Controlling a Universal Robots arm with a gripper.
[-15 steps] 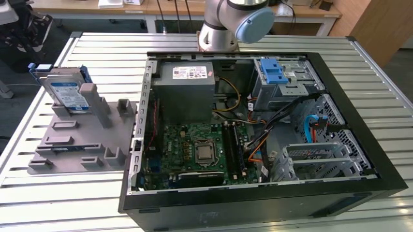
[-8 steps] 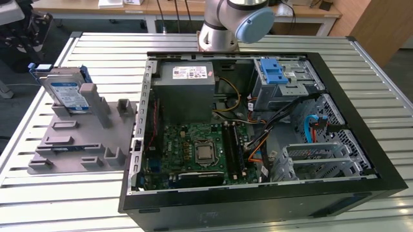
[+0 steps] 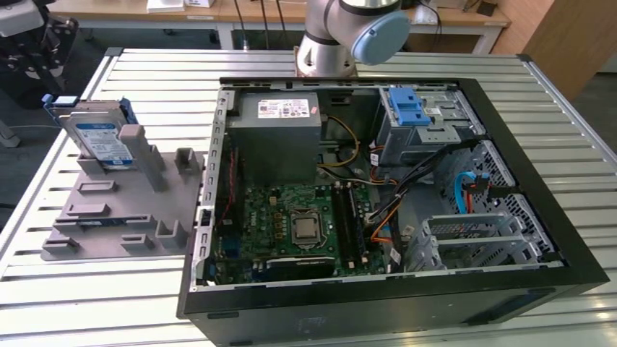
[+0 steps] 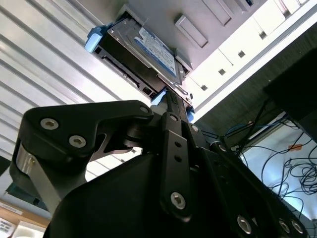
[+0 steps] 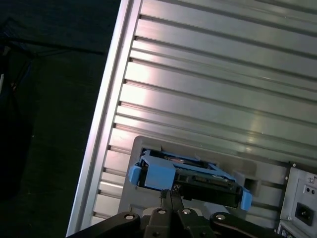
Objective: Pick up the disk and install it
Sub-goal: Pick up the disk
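Observation:
The disk (image 3: 100,136) stands on edge in a slot of a grey holder block (image 3: 126,217) at the exterior view's left, label facing out, blue rails on its edges. In both wrist views the disk (image 4: 148,49) (image 5: 198,179) lies just beyond the fingertips. My gripper (image 3: 46,79) hangs beside the disk's far upper corner. Its two fingers (image 5: 165,201) are pressed together with nothing between them, their tips a little above the blue rail (image 5: 154,174). In the second wrist view the gripper (image 4: 173,101) points at the disk's edge.
An open black computer case (image 3: 540,217) lies flat on the slatted aluminium table (image 3: 154,65), to the holder block's right in the exterior view. Inside are a motherboard, a power supply, a metal drive bay with a blue latch (image 3: 410,108) and a metal cage (image 3: 472,238). The arm's base (image 3: 333,43) stands behind the case.

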